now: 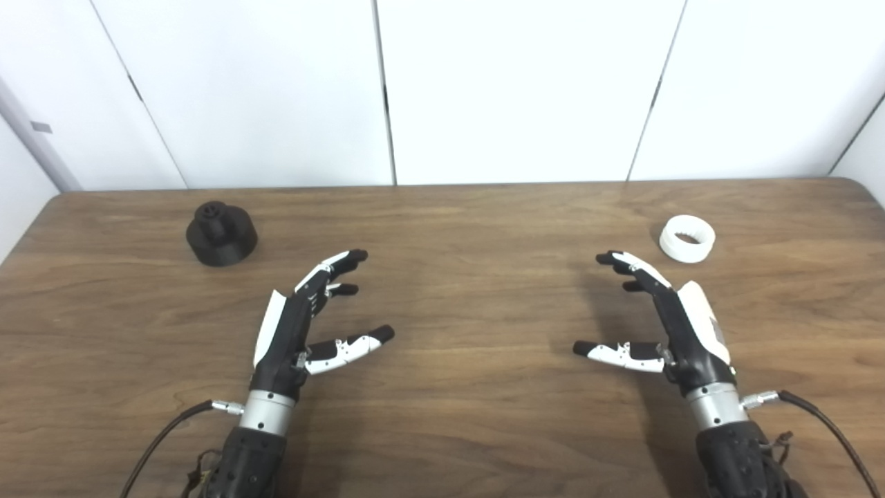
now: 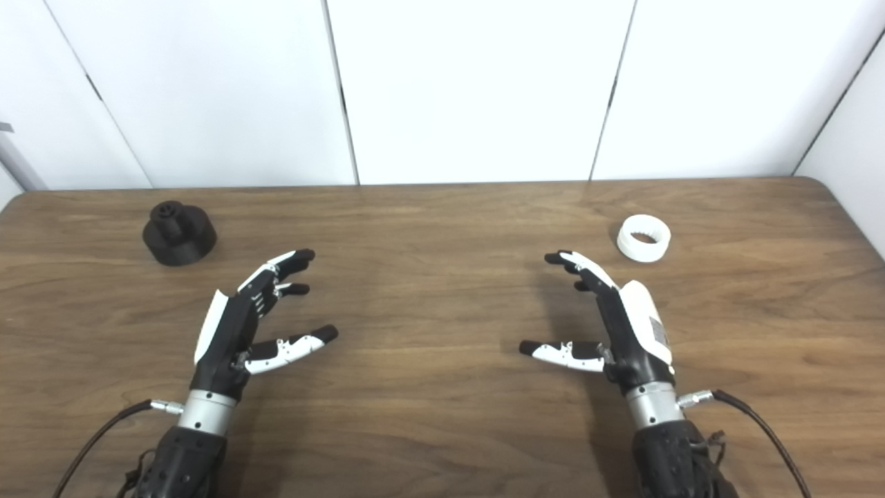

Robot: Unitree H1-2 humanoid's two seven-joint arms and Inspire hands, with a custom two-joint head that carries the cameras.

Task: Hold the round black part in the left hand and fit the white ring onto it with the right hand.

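While both hands idle over the wooden table (image 1: 456,415), nothing held by either. Left hand (image 1: 294,325) palm turned inward, fingers (image 1: 339,263) spread apart from the thumb (image 1: 352,344), empty. Right hand (image 1: 674,321) mirrored, fingers and thumb likewise apart, empty.

Round black part (image 1: 221,234) sitting on the table, beyond the left hand and further toward the left edge, well apart from it; upright, with a small stub rising from its top. White ring (image 1: 686,238) lying flat, hole up, just beyond the right hand's fingertips and slightly outward of them, near but not touching. Part and ring far apart, with both hands between them.

Dark cables running off each wrist toward the bottom edge.

Seen more fully from the left eye: a grey strip on the wall at upper left, beyond the black part, plus more of the left table corner. Seen more fully from the right eye: the rounded far right table corner beyond the ring, and a wider slice of the right-hand wall panel.
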